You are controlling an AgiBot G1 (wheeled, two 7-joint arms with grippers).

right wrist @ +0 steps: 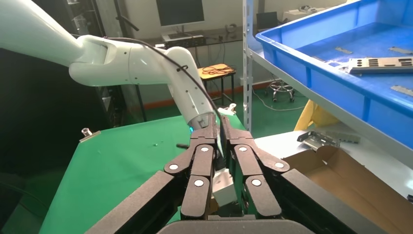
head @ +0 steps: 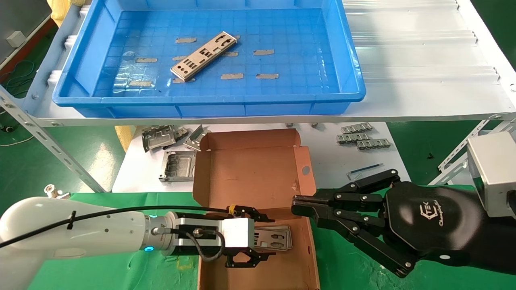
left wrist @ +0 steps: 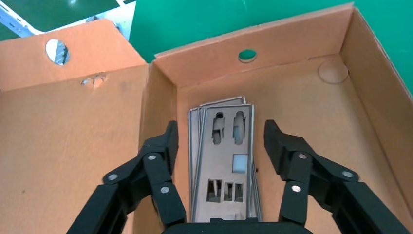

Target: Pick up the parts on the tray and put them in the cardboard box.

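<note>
Left gripper [left wrist: 221,146] sits low inside the cardboard box [head: 258,169], jaws spread wide, gripping nothing; stacked parts [left wrist: 225,161] lie between my fingers on its floor. Judgement: lift straight up, avoiding plate edges. One part [head: 203,55] remains on the tray [head: 209,98] beyond the box. Right gripper [head: 296,207] closed beside the box, empty.

— Left arm [head: 72,231]: glossy white, rounded shell, thin black cable tied along it, glowing blue ring near the wrist, white boxy camera block ahead of that.

— And the left gripper [left wrist: 220,146]?

— Black linkage fingers, silver rivets at the joints.

— Right gripper [head: 300,205]?

— Also black, riveted links, bulky matte housing with pale printed logo lettering, silver-grey square block behind.
</note>
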